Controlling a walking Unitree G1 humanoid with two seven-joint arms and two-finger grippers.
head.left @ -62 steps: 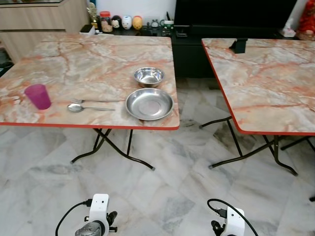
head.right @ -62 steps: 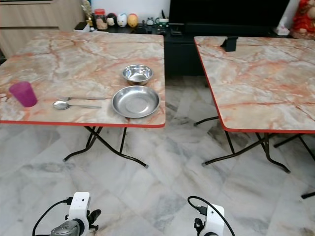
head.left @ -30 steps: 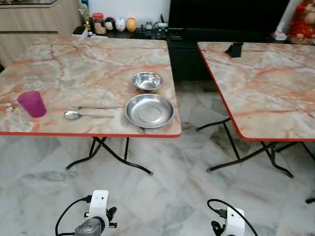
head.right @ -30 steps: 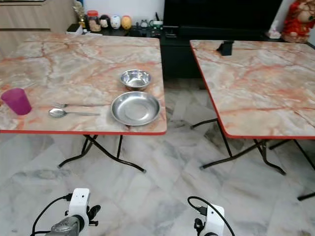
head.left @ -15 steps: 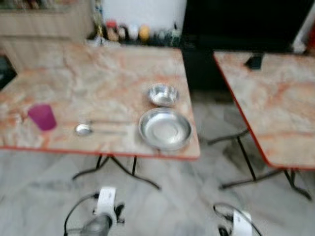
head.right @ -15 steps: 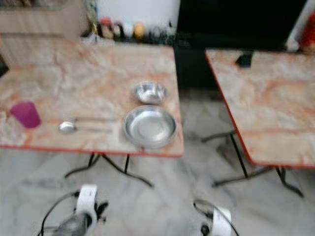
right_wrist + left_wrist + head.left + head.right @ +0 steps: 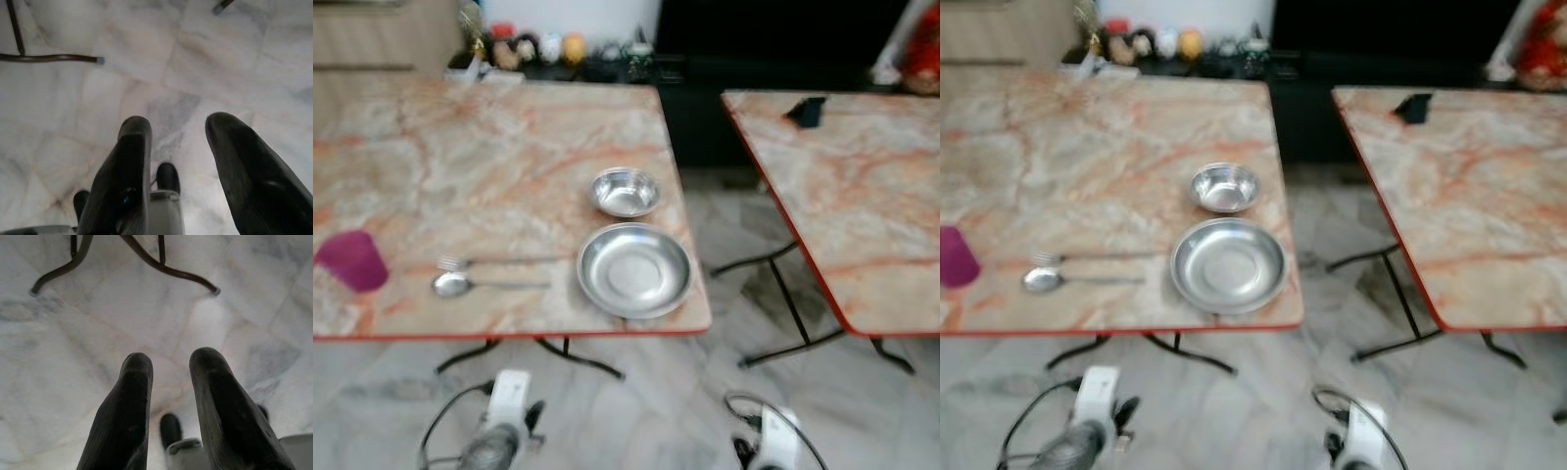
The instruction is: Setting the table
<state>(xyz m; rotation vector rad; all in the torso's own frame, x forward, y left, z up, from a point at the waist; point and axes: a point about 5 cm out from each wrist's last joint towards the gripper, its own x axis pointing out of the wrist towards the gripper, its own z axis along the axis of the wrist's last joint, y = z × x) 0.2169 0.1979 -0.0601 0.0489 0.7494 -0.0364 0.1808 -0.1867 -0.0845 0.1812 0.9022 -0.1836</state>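
Left tool (image 7: 168,382): hung low over the marble floor (image 7: 98,333), its two black fingers (image 7: 124,406) apart with nothing between them.
Right tool (image 7: 178,147): also down by the floor, fingers spread wide and empty.
Writing: no brand, label or lettering could be read anywhere; the head views were a little blurred.
Plate (image 7: 634,270): a round steel dish lay near the front right corner of the left worktop (image 7: 489,147), close to its red edge.
Bowl (image 7: 626,192): a small steel bowl sat just behind the plate, apart from it.
Spoon (image 7: 489,285): lay left of the plate, long axis across the worktop, bowl end to the robot's left and handle pointing toward the plate.
Fork (image 7: 499,261): ran parallel just behind the spoon, tines to the left, handle toward the plate.
Cup (image 7: 352,260): a purple tumbler stood upright well left of the cutlery.
Second worktop (image 7: 862,196): stood to the right across a gap of floor, carrying a small dark object (image 7: 806,111) at its far end.
Background: little jars and figurines (image 7: 524,47) lined a dark cabinet behind the tables.
In the way: folding table legs (image 7: 146,259) crossed the floor ahead of both tools.
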